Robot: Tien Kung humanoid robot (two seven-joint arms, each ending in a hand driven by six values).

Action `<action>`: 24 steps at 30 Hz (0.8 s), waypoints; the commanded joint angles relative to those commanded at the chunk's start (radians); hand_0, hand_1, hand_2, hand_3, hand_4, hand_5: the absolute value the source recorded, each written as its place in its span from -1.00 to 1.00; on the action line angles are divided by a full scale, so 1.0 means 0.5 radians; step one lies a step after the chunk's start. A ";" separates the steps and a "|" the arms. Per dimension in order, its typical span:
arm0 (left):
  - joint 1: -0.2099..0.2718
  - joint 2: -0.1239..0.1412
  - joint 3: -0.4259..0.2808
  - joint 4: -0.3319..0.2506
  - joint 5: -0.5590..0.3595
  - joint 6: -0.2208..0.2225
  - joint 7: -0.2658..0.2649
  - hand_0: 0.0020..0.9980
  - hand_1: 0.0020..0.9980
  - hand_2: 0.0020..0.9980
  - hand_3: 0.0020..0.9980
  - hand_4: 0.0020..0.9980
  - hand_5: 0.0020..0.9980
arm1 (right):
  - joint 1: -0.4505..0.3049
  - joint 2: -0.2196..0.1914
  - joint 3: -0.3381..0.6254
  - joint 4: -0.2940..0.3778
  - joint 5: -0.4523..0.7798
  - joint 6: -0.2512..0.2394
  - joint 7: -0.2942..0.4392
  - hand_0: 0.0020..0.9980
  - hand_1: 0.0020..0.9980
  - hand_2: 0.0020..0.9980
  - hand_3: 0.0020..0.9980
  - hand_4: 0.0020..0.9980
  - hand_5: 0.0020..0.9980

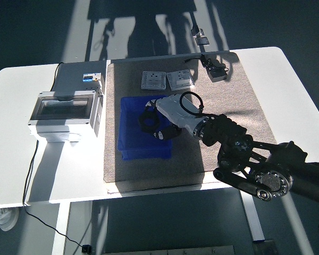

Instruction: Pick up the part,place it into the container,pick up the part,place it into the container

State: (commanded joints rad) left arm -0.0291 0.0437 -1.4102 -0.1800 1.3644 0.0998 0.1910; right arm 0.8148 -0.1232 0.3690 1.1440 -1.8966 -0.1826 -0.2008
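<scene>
My right hand (151, 123) reaches in from the lower right and hovers over the blue container (128, 146) on the brown mat (231, 109). Its fingers are curled around a black ring-shaped part (147, 120), held above the container's inside. The silver forearm (176, 110) and black arm cross the mat where the second black part lay; that part is hidden now. The left arm is out of view.
A grey electrical box with a clear lid (64, 112) stands left of the container. Two switch plates (153, 79) (179, 78) lie behind the container. A black adapter with cable (218, 73) lies at the mat's far right.
</scene>
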 joint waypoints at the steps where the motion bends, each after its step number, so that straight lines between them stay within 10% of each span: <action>1: 0.000 -0.002 0.000 0.000 0.000 0.000 0.000 0.39 0.25 0.22 0.33 0.32 0.27 | 0.001 0.001 -0.004 0.001 -0.001 0.009 -0.005 0.90 0.73 0.67 0.53 0.16 -0.74; 24: 0.012 -0.005 0.010 0.000 0.000 -0.009 0.009 0.39 0.25 0.23 0.33 0.30 0.29 | -0.036 0.000 0.000 0.015 -0.015 0.001 -0.002 1.00 0.85 0.80 0.71 0.27 -0.59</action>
State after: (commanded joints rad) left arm -0.0231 0.0410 -1.4052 -0.1800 1.3642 0.0951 0.1955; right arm 0.7969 -0.1230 0.3688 1.1517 -1.9041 -0.1819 -0.2020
